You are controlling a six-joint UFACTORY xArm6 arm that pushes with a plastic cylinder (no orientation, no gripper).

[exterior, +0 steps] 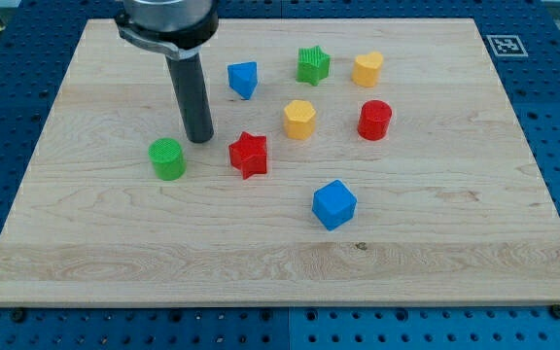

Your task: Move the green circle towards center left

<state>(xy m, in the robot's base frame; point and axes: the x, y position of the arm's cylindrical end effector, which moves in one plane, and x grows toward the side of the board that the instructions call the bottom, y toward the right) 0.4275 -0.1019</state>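
Note:
The green circle (167, 158) is a short green cylinder on the wooden board (115, 243), left of the middle. My tip (199, 139) stands on the board just to the upper right of it, with a small gap between them. The red star (249, 154) lies to the right of my tip. The dark rod rises from my tip to the top of the view.
A blue block (243, 79), a green star (312, 65) and a yellow block (367, 69) lie near the view's top. Another yellow block (299, 119), a red cylinder (374, 121) and a blue cube (333, 204) lie further right.

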